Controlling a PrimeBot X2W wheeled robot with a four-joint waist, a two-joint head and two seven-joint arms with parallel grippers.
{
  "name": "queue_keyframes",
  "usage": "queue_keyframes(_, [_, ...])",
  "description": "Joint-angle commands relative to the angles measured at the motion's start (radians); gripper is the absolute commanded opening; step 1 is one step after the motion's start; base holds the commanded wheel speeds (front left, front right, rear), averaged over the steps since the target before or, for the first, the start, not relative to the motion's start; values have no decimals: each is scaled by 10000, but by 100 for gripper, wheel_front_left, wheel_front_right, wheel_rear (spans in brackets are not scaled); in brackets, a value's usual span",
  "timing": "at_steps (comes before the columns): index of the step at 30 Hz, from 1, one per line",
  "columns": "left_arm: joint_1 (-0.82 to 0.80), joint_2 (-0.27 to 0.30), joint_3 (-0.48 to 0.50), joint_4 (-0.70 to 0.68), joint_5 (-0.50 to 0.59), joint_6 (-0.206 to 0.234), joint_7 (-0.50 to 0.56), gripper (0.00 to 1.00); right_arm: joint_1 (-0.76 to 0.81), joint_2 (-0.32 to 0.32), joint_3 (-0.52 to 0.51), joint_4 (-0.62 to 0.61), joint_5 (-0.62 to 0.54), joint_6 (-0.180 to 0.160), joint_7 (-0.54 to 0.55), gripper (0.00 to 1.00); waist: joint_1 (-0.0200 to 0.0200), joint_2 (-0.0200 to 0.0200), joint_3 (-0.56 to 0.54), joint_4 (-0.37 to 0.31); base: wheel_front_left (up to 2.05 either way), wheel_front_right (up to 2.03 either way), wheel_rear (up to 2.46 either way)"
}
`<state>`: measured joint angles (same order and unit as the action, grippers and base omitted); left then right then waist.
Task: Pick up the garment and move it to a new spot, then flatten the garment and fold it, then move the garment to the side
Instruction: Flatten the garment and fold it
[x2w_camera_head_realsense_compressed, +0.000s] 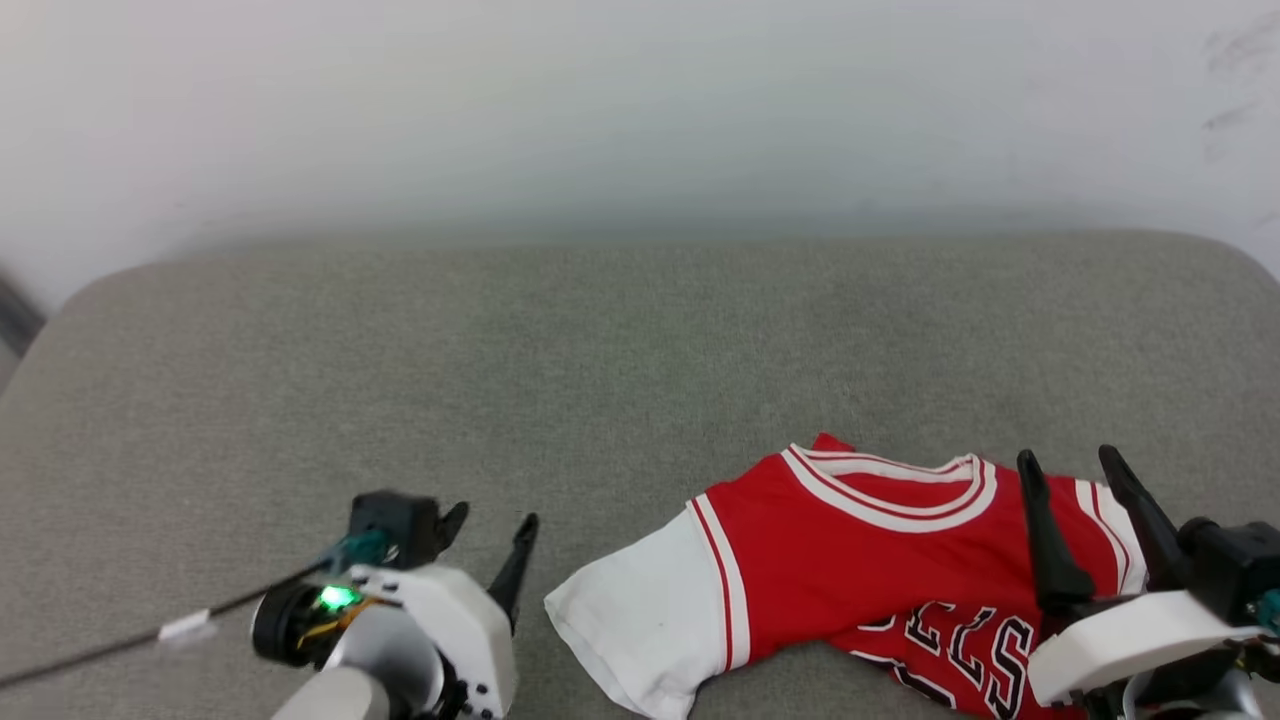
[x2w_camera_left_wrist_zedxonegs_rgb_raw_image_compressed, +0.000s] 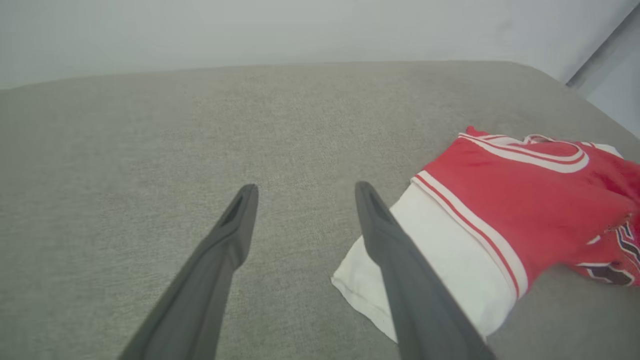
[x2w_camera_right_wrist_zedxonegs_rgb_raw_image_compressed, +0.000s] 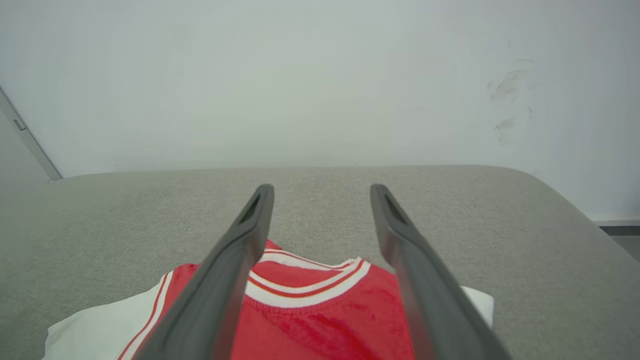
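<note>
The garment (x2w_camera_head_realsense_compressed: 850, 570) lies rumpled on the grey cushion (x2w_camera_head_realsense_compressed: 400, 380) at the lower right of the head view, so my right pincer (x2w_camera_head_realsense_compressed: 1069, 458) hovers over it, fingers apart and empty, while my left pincer (x2w_camera_head_realsense_compressed: 494, 516), likewise apart, waits beside its white sleeve (x2w_camera_head_realsense_compressed: 640, 620), probably to flatten it.

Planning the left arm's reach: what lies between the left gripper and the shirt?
Nothing: the head view shows bare grey cushion between the left gripper and the shirt.
</note>
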<state>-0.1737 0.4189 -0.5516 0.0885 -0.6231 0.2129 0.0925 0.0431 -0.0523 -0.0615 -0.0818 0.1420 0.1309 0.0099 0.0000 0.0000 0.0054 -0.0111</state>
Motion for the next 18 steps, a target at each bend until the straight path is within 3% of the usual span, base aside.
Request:
queue_keyframes(1, [-369, 36, -172, 127, -72, -239, 419, 100, -195, 33, 31, -79, 23, -3, 5, 100, 0, 0, 353, -146, 0, 0, 0])
queue_keyframes(7, [-1632, 189, -1071, 873, -328, -1294, 2659, 100, -688, 31, 217, -29, -41, -3, -126, 100, 0, 0, 1172, -623, 0, 0, 0])
queue_keyframes(15, [-1915, 409, -2081, 2103, -639, -1917, 5278, 99, -1040, 30, 293, 231, 133, -3, -312, 100, 0, 0, 1752, -1059, 0, 0, 0])
queue_keyframes(16, [-1849, 375, -2220, 2211, -709, -1987, 5509, 63, -1054, 31, 277, 278, 156, -3, -353, 100, 0, 0, 1770, -1083, 0, 0, 0])
queue_keyframes(17, [-1789, 321, -2321, 2273, -735, -2005, 5642, 39, -1060, 32, 270, 326, 181, -3, -358, 100, 0, 0, 1788, -1110, 0, 0, 0])
queue_keyframes(18, [-1762, 259, -2382, 2293, -717, -1996, 5659, 0, -1075, 32, 266, 363, 191, -3, -384, 100, 0, 0, 1794, -1128, 0, 0, 0])
